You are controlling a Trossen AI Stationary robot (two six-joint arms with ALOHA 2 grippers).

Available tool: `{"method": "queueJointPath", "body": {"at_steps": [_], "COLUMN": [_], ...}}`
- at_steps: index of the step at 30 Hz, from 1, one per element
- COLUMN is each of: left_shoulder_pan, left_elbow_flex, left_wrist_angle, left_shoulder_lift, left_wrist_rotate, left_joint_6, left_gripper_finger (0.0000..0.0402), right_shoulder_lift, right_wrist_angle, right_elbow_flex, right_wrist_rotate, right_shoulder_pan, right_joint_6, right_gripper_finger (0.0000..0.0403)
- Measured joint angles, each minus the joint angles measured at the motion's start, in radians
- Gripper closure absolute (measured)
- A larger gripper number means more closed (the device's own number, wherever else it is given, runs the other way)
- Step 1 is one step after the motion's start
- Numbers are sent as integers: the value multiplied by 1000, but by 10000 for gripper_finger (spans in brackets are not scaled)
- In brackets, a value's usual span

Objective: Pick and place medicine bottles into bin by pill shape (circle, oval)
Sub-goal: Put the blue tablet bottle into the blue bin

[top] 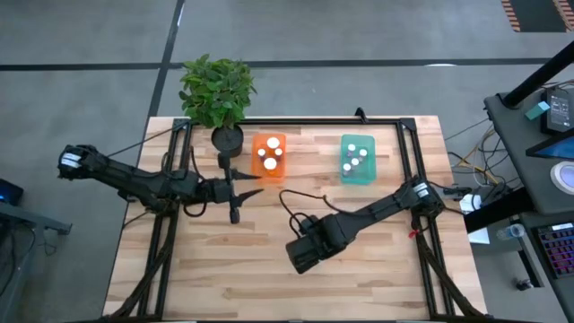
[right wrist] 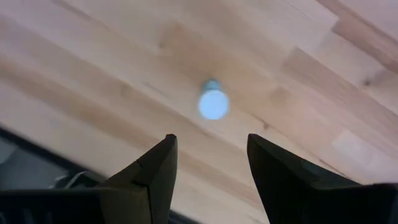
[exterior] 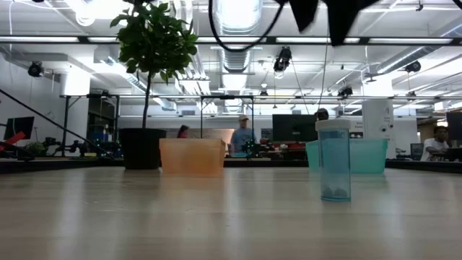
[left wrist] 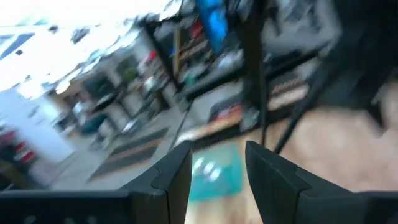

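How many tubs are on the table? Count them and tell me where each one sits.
2. The orange tub stands right beside the black plant pot at the table's far edge. The teal tub stands along the same edge, toward the right arm's side. No other tub shows.

Open-plan robotics lab or workshop. Concrete floor [top: 359, 31] with painted lines around the wooden table [top: 269, 269]; exposed ceiling ducts [exterior: 238, 50] and strip lights [exterior: 404, 43] overhead. Behind the table, people [exterior: 243, 133] sit at monitors [exterior: 292, 128]. A desk with a keyboard [top: 556, 251] and cables stands at 3 o'clock.
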Motion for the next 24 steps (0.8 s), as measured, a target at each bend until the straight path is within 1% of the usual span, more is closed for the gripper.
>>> {"method": "queueJointPath", "body": {"at_steps": [3, 6, 10, 13, 19, 24], "left_shoulder_pan": [0, 0, 0, 1, 0, 0], "left_elbow_flex": [0, 0, 3, 4, 4, 4], "left_wrist_angle": [62, 112, 175, 201, 200, 200], "left_shoulder_lift": [27, 66, 115, 139, 140, 139], "left_wrist_rotate": [77, 118, 123, 123, 121, 120], "left_joint_6": [-2, -2, 1, 10, 30, 31], "left_gripper_finger": [269, 269, 269, 269, 269, 269], "right_shoulder_lift": [0, 0, 0, 0, 0, 0], "right_wrist_angle": [15, 45, 101, 140, 195, 255], "right_elbow_flex": [-66, -117, -159, -187, -237, -287], "right_wrist_rotate": [-6, -8, -9, -8, 0, 0], "right_shoulder_pan": [6, 11, 14, 13, 10, 8], "right_joint_6": [21, 42, 50, 60, 72, 85], "right_gripper_finger": [220, 220, 219, 206, 169, 152]}}
